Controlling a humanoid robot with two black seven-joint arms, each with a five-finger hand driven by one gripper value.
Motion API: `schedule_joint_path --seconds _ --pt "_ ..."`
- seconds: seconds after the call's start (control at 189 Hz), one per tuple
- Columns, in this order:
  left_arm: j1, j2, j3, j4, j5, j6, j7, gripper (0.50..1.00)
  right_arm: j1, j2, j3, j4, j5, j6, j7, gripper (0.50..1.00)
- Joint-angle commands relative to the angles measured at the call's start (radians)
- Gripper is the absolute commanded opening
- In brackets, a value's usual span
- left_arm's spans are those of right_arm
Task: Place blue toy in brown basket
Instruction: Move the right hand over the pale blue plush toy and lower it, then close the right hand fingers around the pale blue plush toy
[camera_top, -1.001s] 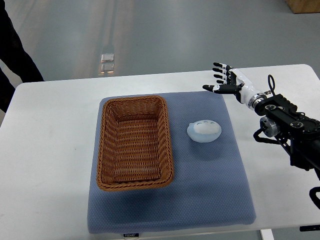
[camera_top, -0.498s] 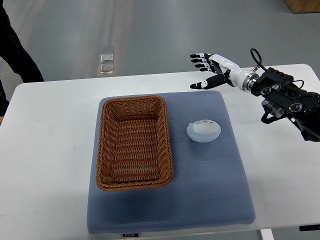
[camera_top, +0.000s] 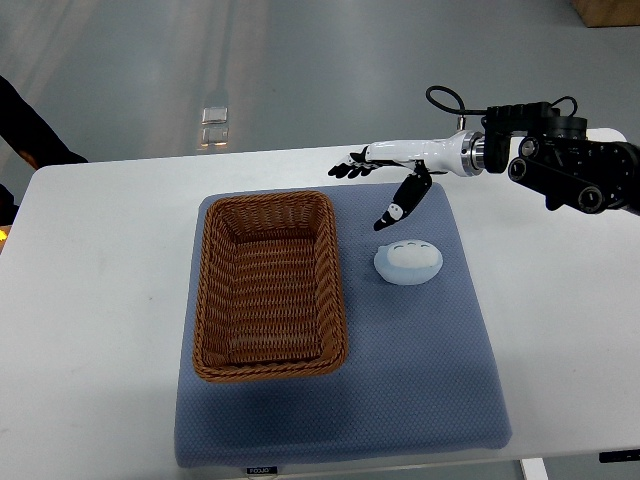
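Right robot hand (camera_top: 385, 175): white with black fingertips, fingers spread, holding nothing, above the mat's far edge.
Toy: pale blue rounded toy (camera_top: 408, 262) on the grey-blue mat (camera_top: 420, 380), just right of the brown woven rectangular basket (camera_top: 268, 285).
Counter (camera_top: 90, 300): white.

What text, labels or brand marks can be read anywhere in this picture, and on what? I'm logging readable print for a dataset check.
Small black tag on the near edge of the blue mat: print is there, but too small and blurred to read.
Brown basket, blue toy, white table and right hand: no readable text.
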Motion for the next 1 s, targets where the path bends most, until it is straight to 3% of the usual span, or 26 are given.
schedule_joint_path --seconds 0.0,0.196,0.583,0.996 --pt "0.0 0.0 0.0 0.0 -0.001 0.0 -0.001 1.0 0.004 -0.013 -0.009 0.015 -0.029 0.019 0.001 0.913" --pt "0.0 0.0 -0.002 -0.002 0.001 0.0 0.001 1.0 0.0 -0.057 -0.02 0.024 -0.075 0.021 0.008 0.913" --pt "0.0 0.0 -0.002 -0.005 0.001 0.0 0.001 1.0 -0.025 -0.188 -0.034 0.167 -0.077 0.024 0.01 0.913" --pt "0.002 0.0 -0.003 -0.002 0.001 0.001 0.001 1.0 -0.083 -0.155 -0.057 0.176 -0.141 -0.022 0.005 0.913"
